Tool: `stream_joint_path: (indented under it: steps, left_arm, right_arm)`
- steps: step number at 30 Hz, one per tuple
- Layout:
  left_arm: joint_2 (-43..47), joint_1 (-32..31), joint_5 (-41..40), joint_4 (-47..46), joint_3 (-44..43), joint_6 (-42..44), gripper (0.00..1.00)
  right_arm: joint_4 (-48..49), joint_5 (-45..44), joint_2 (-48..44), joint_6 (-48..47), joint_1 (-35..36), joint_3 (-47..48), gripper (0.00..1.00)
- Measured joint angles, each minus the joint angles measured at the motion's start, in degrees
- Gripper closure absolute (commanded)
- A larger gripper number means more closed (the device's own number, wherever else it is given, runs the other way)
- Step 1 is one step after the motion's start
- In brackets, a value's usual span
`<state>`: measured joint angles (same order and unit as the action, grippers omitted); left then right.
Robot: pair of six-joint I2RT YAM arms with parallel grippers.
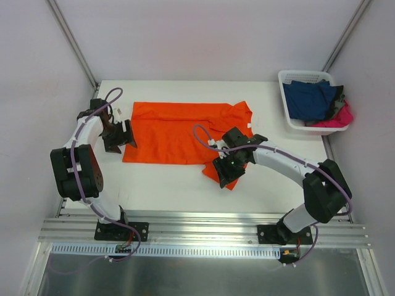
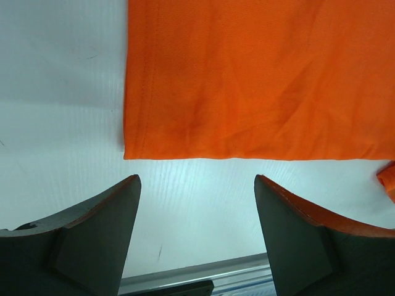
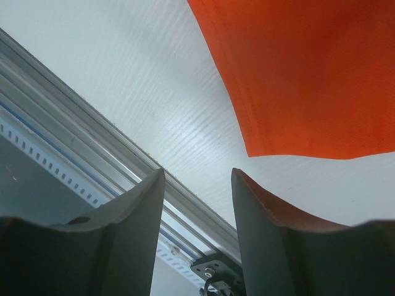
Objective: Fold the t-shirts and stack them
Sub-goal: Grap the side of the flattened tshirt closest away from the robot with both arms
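Top external view: the orange t-shirt (image 1: 176, 132) lies spread on the table (image 1: 160, 185), with the left gripper (image 1: 128, 133) at its left hem and the right gripper (image 1: 228, 174) above its near-right sleeve. The navy t-shirt (image 1: 311, 98) and pink t-shirt (image 1: 338, 117) wait in the basket (image 1: 285, 98). Both pairs of jaws stand apart and empty, short of the cloth edge. Closing here would likely pinch air or a single layer, skewing the fold.
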<state>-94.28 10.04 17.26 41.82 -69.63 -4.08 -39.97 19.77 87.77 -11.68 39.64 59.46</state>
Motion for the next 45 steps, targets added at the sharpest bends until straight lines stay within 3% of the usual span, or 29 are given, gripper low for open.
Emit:
stream_joint_path:
  steps: [19,34,40,45]
  left_arm:
    - [-5.9,2.8,0.8,-0.9,-1.7,-0.1,0.39]
    - [-6.6,4.7,1.8,-0.9,-1.7,0.0,0.38]
    - [-6.7,5.4,2.0,-0.9,-1.7,0.0,0.39]
    - [-6.7,5.5,2.0,-0.9,-1.4,0.0,0.40]
  right_arm:
    - [0.3,-4.4,0.3,-3.0,0.8,-4.2,0.52]
    - [2.6,-6.3,7.6,-4.2,0.6,-4.0,0.53]
    - [2.2,-6.9,8.6,-4.9,0.2,-3.0,0.63]
    - [2.0,-7.4,9.2,-5.4,-0.4,-2.7,0.80]
